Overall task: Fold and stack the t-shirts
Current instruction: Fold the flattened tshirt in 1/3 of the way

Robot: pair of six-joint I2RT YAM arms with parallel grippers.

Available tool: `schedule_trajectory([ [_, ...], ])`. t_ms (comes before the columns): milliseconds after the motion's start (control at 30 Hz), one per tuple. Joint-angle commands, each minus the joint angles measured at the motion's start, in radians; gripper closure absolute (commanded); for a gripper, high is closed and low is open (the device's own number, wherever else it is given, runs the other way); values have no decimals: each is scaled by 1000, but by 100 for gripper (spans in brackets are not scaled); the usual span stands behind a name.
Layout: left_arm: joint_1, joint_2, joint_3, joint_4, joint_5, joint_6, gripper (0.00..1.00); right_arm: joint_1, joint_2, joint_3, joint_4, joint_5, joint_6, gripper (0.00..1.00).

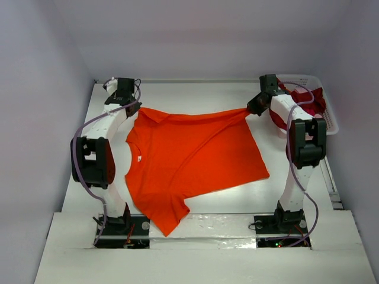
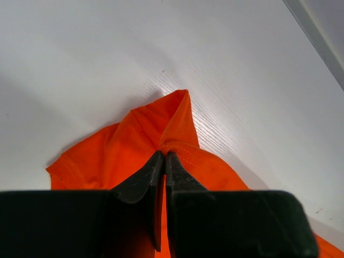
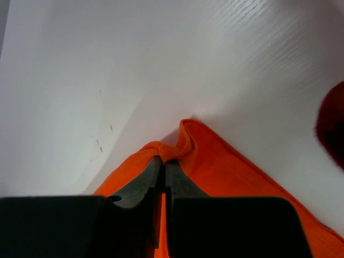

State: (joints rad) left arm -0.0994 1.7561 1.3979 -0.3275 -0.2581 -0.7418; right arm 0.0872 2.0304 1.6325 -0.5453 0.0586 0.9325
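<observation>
A bright orange t-shirt (image 1: 189, 157) lies spread over the middle of the table, one sleeve reaching toward the near edge. At its far left corner my left gripper (image 1: 134, 109) is shut on the cloth; the left wrist view has the orange t-shirt (image 2: 177, 129) pinched between the gripper (image 2: 164, 155) jaws. My right gripper (image 1: 253, 110) is shut on the far right corner, where the orange t-shirt (image 3: 226, 166) bunches at the gripper (image 3: 163, 161) tips. The cloth is pulled taut between both. A dark crimson t-shirt (image 1: 308, 100) sits bundled in the basket, partly behind the right arm.
A white lattice basket (image 1: 329, 118) stands at the back right, beside the right arm. White walls close in the table on the left, the back and the right. Both arm bases sit at the near edge.
</observation>
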Motion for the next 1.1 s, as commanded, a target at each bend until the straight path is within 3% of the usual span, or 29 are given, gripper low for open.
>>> schedule_trajectory([
  [0,-2,-67,-13,-19,-15,-4,100,-21,-27,-8,1,-6,5,100],
  [167,-2,-81,-14,-22,-17,-7,100,-21,-12,-10,36,-83,-20,100],
  [533,-2,-129,-34,-77,-15,-5,100,-21,-27,13,10,-69,-103,100],
  [1067,89,-201,-99,-165,-29,-53,100,-1,-41,-26,36,-131,-179,100],
])
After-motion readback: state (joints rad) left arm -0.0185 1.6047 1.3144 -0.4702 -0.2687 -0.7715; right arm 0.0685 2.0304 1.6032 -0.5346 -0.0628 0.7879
